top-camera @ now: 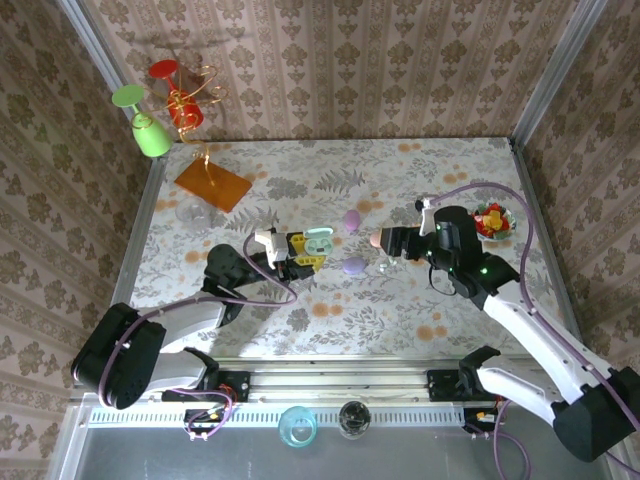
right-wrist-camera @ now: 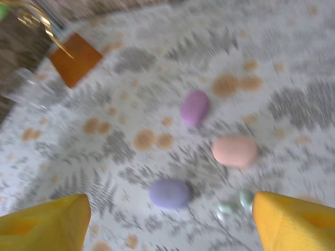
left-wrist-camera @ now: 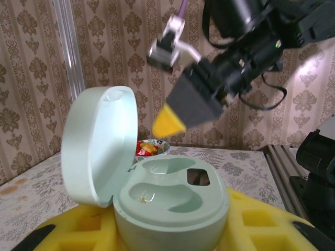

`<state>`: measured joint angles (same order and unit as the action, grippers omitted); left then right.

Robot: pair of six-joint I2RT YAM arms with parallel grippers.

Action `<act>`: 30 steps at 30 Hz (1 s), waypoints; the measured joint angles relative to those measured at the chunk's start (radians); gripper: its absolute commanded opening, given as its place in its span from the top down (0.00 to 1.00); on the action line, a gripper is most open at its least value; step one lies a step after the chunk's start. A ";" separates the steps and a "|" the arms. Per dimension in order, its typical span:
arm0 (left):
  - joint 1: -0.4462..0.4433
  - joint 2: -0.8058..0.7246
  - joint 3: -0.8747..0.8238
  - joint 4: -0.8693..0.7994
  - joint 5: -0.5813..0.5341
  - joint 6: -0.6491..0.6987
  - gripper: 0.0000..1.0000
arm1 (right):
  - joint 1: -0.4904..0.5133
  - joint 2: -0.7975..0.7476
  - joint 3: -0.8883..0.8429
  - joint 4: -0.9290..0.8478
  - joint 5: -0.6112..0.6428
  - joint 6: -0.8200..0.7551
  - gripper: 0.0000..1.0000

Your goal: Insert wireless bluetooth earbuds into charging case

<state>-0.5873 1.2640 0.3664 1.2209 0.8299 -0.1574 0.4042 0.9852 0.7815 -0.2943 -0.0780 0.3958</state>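
Far left, off the work line: green glass (top-camera: pixel 150 132), red glass (top-camera: pixel 183 110), orange tile (top-camera: pixel 213 185), clear tumbler (top-camera: pixel 190 212). None of it is in the way.

Left pincer (top-camera: pixel 300 252) is clamped narrow on the mint charging case (left-wrist-camera: pixel 172 201). Its lid (left-wrist-camera: pixel 99 146) stands open and both wells face up, bare. Reads as a fixture hold: the case is steadied so the other arm can load it.

Mid bench (top-camera: pixel 420 165): three closed pebbles, purple case (right-wrist-camera: pixel 194 108), lilac case (right-wrist-camera: pixel 170 193), pink case (right-wrist-camera: pixel 234 150). The first two are clutter. The lilac case sits between the yellow fingertips in the right wrist view, so it is the likeliest to get bumped.

Earbuds (right-wrist-camera: pixel 227 209): green-tinted pair, loose on the bench, just beside the right-hand fingertip. Not gripped. View is blurred, so orientation is unclear.

Right pincer (right-wrist-camera: pixel 167 224) is spread wide, empty, above the bench. Probably lining up on the pink case.

Sweets bowl (top-camera: pixel 492 220) is behind that arm and irrelevant.
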 measured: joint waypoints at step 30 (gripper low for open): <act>0.056 0.032 -0.052 0.003 -0.018 0.019 0.75 | 0.176 0.851 0.461 -0.453 0.545 -0.049 0.55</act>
<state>-0.5308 1.2964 0.3141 1.2236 0.8124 -0.1383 0.5804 1.8366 1.2423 -0.7475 0.4671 0.3470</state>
